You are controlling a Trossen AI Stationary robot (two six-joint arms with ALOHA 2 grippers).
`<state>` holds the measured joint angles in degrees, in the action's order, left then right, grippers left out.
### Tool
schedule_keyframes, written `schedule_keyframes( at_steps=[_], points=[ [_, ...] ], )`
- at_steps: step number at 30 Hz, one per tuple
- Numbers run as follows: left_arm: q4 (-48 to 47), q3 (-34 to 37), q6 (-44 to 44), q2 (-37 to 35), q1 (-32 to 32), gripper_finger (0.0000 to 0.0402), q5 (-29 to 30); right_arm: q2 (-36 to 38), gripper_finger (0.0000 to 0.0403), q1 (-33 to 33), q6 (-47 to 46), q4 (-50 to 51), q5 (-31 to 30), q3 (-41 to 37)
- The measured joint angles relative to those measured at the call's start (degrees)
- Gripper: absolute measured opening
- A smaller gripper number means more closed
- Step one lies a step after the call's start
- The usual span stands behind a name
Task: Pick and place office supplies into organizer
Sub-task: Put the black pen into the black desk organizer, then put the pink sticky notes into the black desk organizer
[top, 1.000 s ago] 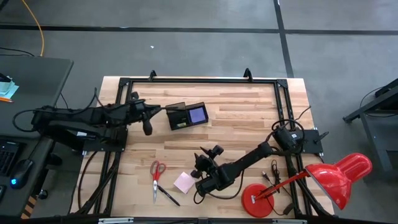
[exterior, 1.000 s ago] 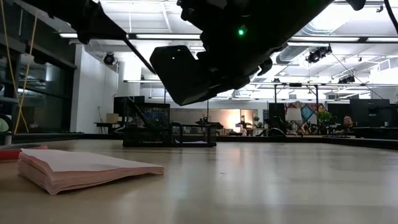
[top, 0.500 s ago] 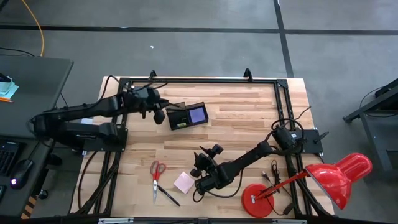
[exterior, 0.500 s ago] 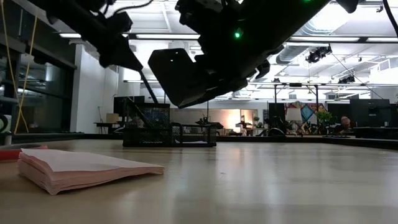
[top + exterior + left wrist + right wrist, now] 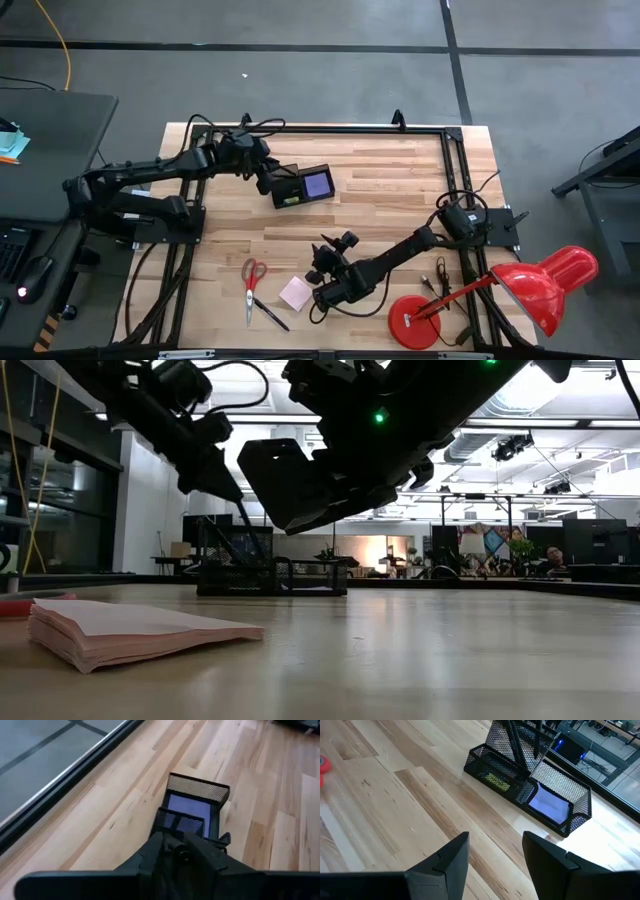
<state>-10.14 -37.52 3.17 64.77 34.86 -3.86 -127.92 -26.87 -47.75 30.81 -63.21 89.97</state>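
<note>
1. Left hand (image 5: 268, 180) hangs over the organizer's (image 5: 300, 186) left end; its fingers are nearly closed.
2. Right hand (image 5: 495, 851) hovers spread and empty above the counter (image 5: 390, 190), beside the pink pad (image 5: 295, 293).
3. Scissors (image 5: 251, 277) and one pen (image 5: 271, 315) lie left of the pad.
4. The purple pad (image 5: 318, 183) lies in the organizer's right compartment.

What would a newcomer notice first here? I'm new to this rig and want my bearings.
Probably the red lamp at the table's right near corner, the brightest thing in view. Next, the left gripper at the black organizer near the far edge, where a purple pad lies in one compartment. The open right gripper hovers beside the pink pad, with scissors nearby.
</note>
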Motion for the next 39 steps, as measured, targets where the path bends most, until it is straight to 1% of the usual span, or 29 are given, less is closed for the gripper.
schedule_keyframes(
  at_steps=[3, 8, 12, 15, 18, 20, 23, 28, 32, 36, 39],
  points=[
    [0.7, 0.0, 0.1, 0.9, 0.0, 0.0092, 0.0, 0.0, 0.0179, 0.0, -0.1, 0.0, 0.0, 0.0],
    [0.7, 0.0, 0.2, 1.2, 0.0, 0.0155, 0.4, 0.0, 0.0179, 0.0, -0.3, 0.0, 0.5, 0.0],
    [0.7, 0.0, 0.2, 1.0, 0.0, 0.0197, -1.9, 0.0, 0.0179, 0.0, -0.3, -0.2, 1.5, 0.0],
    [0.7, 0.0, 1.6, 1.0, 0.0, 0.0216, -5.6, 0.1, 0.0179, 0.0, -0.2, -1.3, 6.1, 0.0],
    [0.3, 0.0, 1.7, 1.0, 0.0, 0.0226, -10.9, 0.8, 0.0179, 0.2, 0.2, -2.2, 14.1, 0.0],
    [0.2, 0.0, 1.9, 1.0, 0.0, 0.0228, -14.3, 1.0, 0.0179, 0.2, 1.1, -2.9, 18.3, 0.0],
    [0.5, 0.0, 2.2, 1.0, -0.1, 0.0229, -17.5, 1.0, 0.0179, -0.5, 4.4, -5.8, 22.0, 0.0],
    [1.9, 0.1, 1.1, -0.7, -4.2, 0.023, -17.4, 1.0, 0.0179, -2.8, 10.7, -14.6, 26.2, 0.0],
    [4.7, 1.1, 1.3, -5.1, -11.3, 0.023, -16.6, 1.0, 0.0179, -4.7, 16.4, -21.4, 27.2, 0.0],
    [10.5, 6.8, 3.1, -12.7, -19.2, 0.023, -11.2, 1.0, 0.0179, -6.4, 19.1, -26.1, 27.4, 0.0],
    [12.8, 11.8, 5.2, -18.7, -23.6, 0.023, -6.9, 0.9, 0.0179, -7.7, 19.6, -28.2, 27.0, 0.0]
  ],
)
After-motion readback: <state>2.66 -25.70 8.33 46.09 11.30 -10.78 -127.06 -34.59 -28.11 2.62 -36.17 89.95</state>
